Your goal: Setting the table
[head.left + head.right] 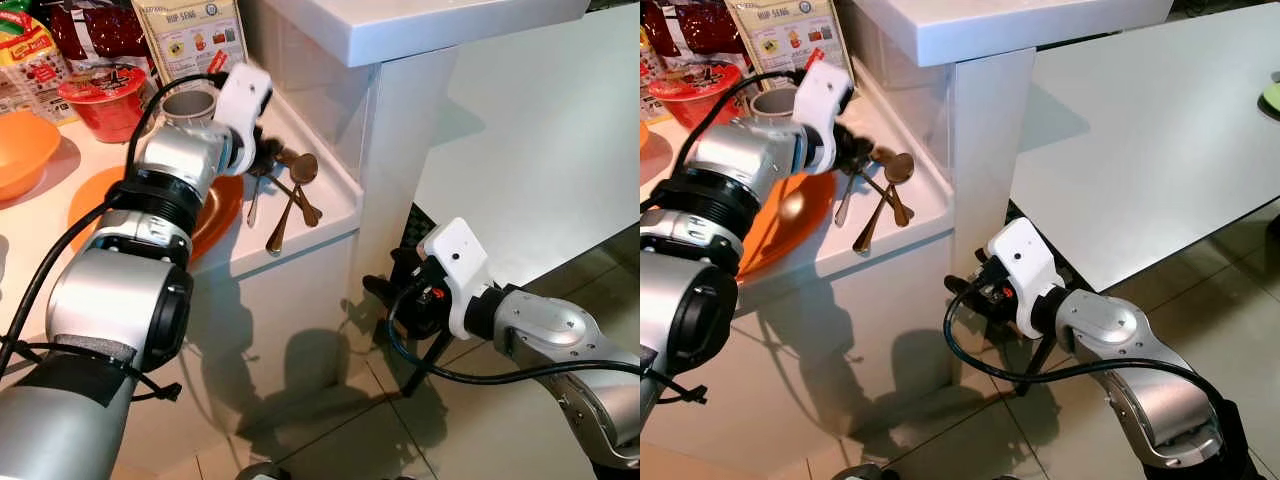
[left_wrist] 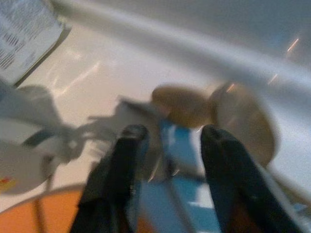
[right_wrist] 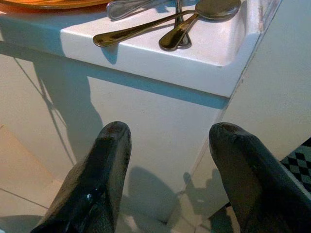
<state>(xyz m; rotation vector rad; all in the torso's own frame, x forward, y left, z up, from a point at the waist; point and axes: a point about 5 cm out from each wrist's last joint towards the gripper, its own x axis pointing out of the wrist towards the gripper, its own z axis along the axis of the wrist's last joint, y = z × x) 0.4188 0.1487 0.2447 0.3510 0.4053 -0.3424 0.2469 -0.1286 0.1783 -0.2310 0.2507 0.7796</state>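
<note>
- White counter (image 1: 300,225): taken as the reference surface. It carries most of the tableware in view and ends in a raised lip beside a white pillar.
- Orange bowl (image 1: 20,150): at the far left of the counter, beside a red noodle cup (image 1: 105,100) and printed packets along the back.
- Orange plate (image 1: 215,215): on the counter, partly covered by the left arm.
- Left gripper (image 1: 262,160): reaches over the counter to the bowl ends of the spoons. In the left wrist view its two black fingers (image 2: 121,165) stand apart, with a blurred pale object and brownish spoon bowls beyond them. Contact cannot be judged through the blur; nothing is seen clamped.
- Spoons (image 1: 295,195): a loose crossed cluster near the counter's right front corner, just right of the plate, handles pointing at the front edge.
- Right gripper (image 1: 385,290): at about counter level, off the right front corner, above the tiled floor (image 1: 340,430). Its fingers (image 3: 104,165) are spread wide and hold nothing.
</note>
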